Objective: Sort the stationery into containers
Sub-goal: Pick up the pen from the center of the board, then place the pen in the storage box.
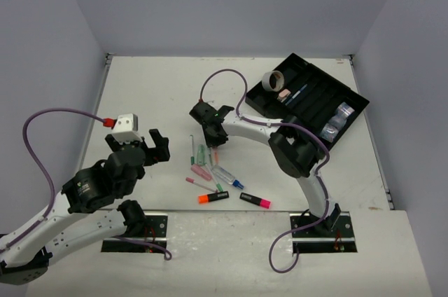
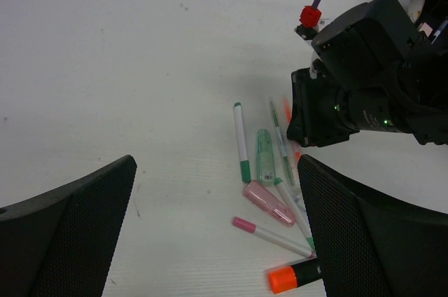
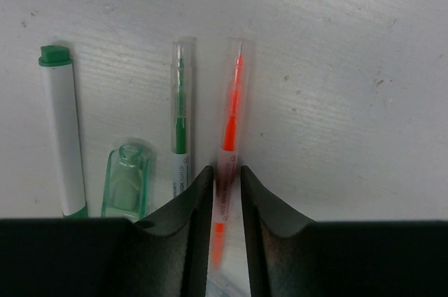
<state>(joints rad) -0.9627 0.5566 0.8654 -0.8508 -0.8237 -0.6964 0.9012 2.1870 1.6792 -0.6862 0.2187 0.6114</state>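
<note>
My right gripper (image 3: 226, 178) is low on the table and shut on a thin orange pen (image 3: 229, 122) that lies flat; in the top view it (image 1: 212, 144) is at the far end of the stationery pile (image 1: 208, 165). Beside the pen lie a thin green pen (image 3: 181, 115), a clear green cap-shaped piece (image 3: 126, 181) and a white pen with green ends (image 3: 61, 129). My left gripper (image 2: 217, 234) is open and empty, above the table left of the pile (image 1: 143, 148). The black divided tray (image 1: 353, 97) at the far right holds a tape ring (image 1: 273, 80), a pink eraser (image 1: 285, 93) and shiny cubes (image 1: 336, 120).
Nearer the arms lie a pink clear case (image 2: 269, 204), a white pen with a pink cap (image 2: 273, 236), an orange-ended black highlighter (image 1: 213, 197) and a pink-ended one (image 1: 255, 201). The right arm's wrist (image 2: 350, 108) hangs over the pile's far side. Grey walls enclose the table.
</note>
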